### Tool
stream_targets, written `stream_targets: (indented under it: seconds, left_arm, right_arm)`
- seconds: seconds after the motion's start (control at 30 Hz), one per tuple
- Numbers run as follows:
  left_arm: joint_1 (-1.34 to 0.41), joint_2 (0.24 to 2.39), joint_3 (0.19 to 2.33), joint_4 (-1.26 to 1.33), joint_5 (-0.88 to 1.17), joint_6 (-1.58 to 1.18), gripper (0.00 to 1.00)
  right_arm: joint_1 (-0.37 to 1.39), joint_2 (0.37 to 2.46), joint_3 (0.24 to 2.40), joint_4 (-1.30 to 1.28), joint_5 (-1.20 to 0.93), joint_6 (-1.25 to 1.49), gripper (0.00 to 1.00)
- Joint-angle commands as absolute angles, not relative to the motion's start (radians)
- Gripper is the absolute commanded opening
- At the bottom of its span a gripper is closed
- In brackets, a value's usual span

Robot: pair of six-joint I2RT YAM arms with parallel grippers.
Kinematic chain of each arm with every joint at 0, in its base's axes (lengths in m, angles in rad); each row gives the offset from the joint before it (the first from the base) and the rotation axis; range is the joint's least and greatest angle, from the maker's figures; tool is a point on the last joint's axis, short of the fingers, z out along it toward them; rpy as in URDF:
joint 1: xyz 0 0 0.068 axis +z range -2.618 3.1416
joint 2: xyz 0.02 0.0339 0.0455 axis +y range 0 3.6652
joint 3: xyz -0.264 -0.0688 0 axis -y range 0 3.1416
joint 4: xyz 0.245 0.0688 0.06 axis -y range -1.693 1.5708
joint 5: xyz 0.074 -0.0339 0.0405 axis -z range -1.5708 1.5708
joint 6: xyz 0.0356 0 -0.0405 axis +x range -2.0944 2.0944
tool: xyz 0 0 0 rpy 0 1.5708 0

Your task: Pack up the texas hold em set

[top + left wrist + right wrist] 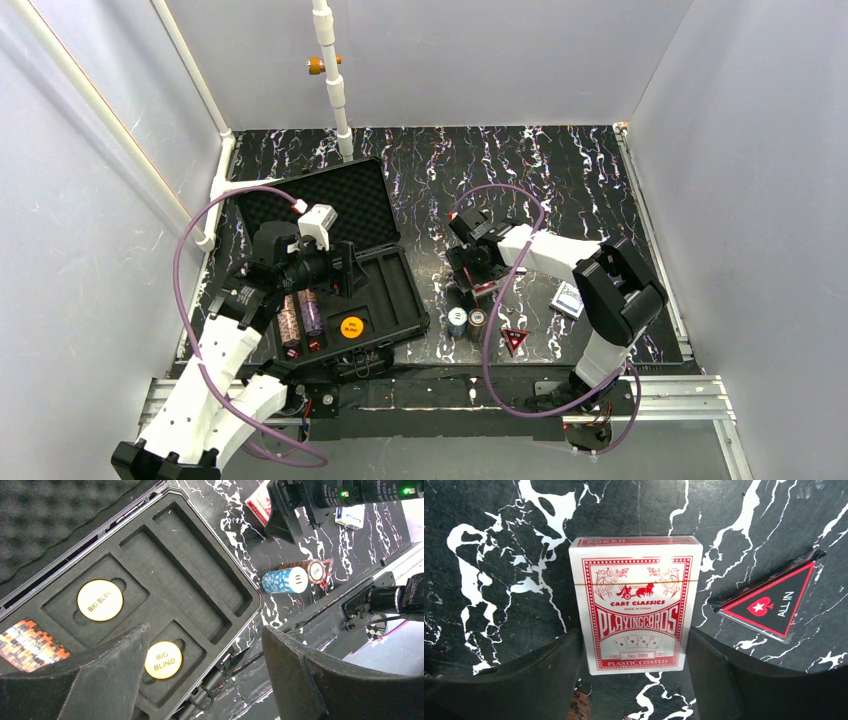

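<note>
Marbled black tabletop (774,520); red deck (636,605) lies between jaws of right pincer (634,635), grip unclear; left pincer (205,629) gapes empty

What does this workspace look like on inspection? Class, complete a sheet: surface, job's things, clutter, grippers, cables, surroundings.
Surface: black marbled table with white veins.
Job's things: open case holds chip stacks and Big Blind discs; on the table lie the red deck, blue deck, two chip rolls and the red triangle.
Clutter: nothing seen.
Grippers: left gripper open and empty over the case; right gripper has its fingers flanking the red deck, contact unclear.
Cables: purple cables loop off each arm.
Surroundings: grey walls, white pipe.
</note>
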State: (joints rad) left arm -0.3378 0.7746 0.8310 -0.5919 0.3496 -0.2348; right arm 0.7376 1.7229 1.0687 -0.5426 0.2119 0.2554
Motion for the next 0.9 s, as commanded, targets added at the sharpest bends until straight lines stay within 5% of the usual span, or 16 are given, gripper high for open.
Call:
stream_targets:
  seconds: [0.0, 0.23, 0.87]
  left_arm:
    - [-0.342, 0.763, 0.859, -0.607, 0.348, -0.22, 0.8]
    - [-0.343, 0.774, 0.862, -0.611, 0.356, -0.219, 0.8]
    - [-0.344, 0.768, 0.857, -0.599, 0.421, -0.239, 0.81]
  right_arm:
    - [0.756, 1.772, 1.081, -0.531, 0.232, 0.246, 0.79]
    - [0.776, 1.741, 1.119, -0.538, 0.252, 0.24, 0.64]
    - [0.824, 1.497, 1.238, -0.531, 0.118, 0.211, 0.63]
